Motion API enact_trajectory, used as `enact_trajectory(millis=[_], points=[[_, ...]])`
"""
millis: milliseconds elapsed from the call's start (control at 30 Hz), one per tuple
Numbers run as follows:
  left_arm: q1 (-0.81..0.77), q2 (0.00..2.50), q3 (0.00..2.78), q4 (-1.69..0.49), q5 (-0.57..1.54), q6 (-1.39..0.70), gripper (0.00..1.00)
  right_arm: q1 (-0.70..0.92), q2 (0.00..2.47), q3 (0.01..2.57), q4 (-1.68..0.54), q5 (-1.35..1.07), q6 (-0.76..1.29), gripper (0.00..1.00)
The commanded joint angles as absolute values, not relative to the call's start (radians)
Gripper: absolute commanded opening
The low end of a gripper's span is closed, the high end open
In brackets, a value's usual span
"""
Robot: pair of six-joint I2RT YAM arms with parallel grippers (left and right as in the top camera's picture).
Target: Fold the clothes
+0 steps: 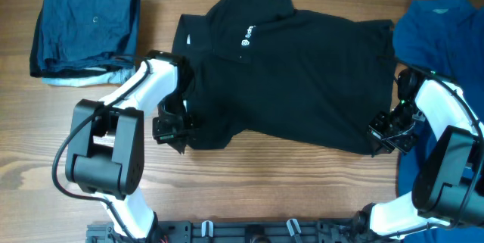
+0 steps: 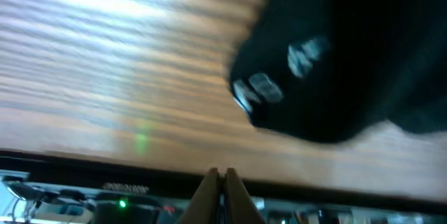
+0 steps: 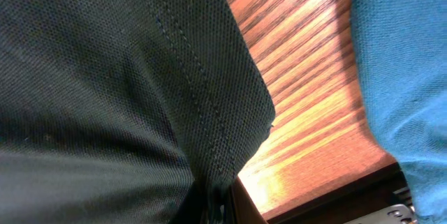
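Observation:
The clothes here are chiefly a black polo [image 1: 302,76] spread flat on the wooden table, collar to the left, white logo [image 1: 248,38] up. My left gripper [image 1: 172,129] sits at the polo's lower left corner. In the left wrist view its fingertips [image 2: 221,176] are pressed together with nothing between them, and the black cloth [image 2: 349,56] with a white label [image 2: 262,88] lies beyond. My right gripper [image 1: 384,135] is at the lower right hem. It [image 3: 225,202] is shut on the stitched edge of the polo [image 3: 105,77].
A bright blue shirt [image 1: 439,31] lies at the right edge under my right arm and shows beside the polo [image 3: 405,63]. A folded navy stack [image 1: 87,27] rests at the back left. The table's front edge [image 1: 265,224] runs nearer me than both grippers.

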State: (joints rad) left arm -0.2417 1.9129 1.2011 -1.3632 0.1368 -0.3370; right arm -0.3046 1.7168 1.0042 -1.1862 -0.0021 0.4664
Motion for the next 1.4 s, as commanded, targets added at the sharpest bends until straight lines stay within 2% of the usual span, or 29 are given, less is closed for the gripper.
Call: enact_trajectory(millis=[0,200,233,367,400,433,467,500,700,833,900,933,1033,1067,1367], points=[[-0.216,1.894,1.197,-1.325,0.109,-0.408,0.04,-0.309,1.728,1.023,-1.193,0.054,0.476,0.04],[-0.216,1.890,1.197,-1.294,0.111,-0.404,0.04,-0.306,1.728,1.023,-1.218,0.089,0.523,0.04],[-0.216,1.879,1.197,-1.293,0.111,-0.405,0.04,-0.306,1.728,1.024,-1.217,0.090,0.523,0.08],[-0.216,1.822,1.213,-1.287,0.111,-0.405,0.04,-0.306,1.728,1.055,-1.252,0.047,0.471,0.45],[-0.216,1.802,1.225,-1.288,0.111,-0.404,0.04,-0.306,1.728,1.070,-1.272,0.049,0.471,0.68],[-0.216,1.785,1.237,-1.287,0.111,-0.404,0.04,-0.306,1.728,1.087,-1.286,0.057,0.470,0.82],[-0.216,1.767,1.251,-1.281,0.111,-0.403,0.06,-0.306,1.728,1.106,-1.303,0.061,0.469,0.93],[-0.216,1.750,1.268,-1.266,0.111,-0.397,0.09,-0.306,1.728,1.126,-1.317,0.060,0.469,0.97],[-0.216,1.703,1.487,-1.222,0.115,-0.397,0.26,-0.306,1.728,1.374,-1.433,0.060,0.440,0.99],[-0.216,1.702,1.589,-1.047,0.115,-0.397,0.55,-0.306,1.728,1.558,-1.446,0.061,0.387,0.99],[-0.216,1.704,1.589,-0.908,0.115,-0.397,0.52,-0.306,1.728,1.614,-1.417,0.064,0.354,1.00],[-0.217,1.710,1.589,-0.849,0.115,-0.397,0.45,-0.306,1.728,1.633,-1.397,0.073,0.335,1.00],[-0.227,1.737,1.589,-0.640,0.114,-0.397,0.12,-0.306,1.731,1.642,-1.278,0.131,0.270,1.00],[-0.229,1.752,1.589,-0.585,0.114,-0.397,0.04,-0.306,1.731,1.642,-1.248,0.131,0.262,1.00],[-0.260,2.082,1.589,-0.049,0.115,-0.397,0.04,-0.306,1.731,1.642,-0.956,0.131,0.262,1.00]])
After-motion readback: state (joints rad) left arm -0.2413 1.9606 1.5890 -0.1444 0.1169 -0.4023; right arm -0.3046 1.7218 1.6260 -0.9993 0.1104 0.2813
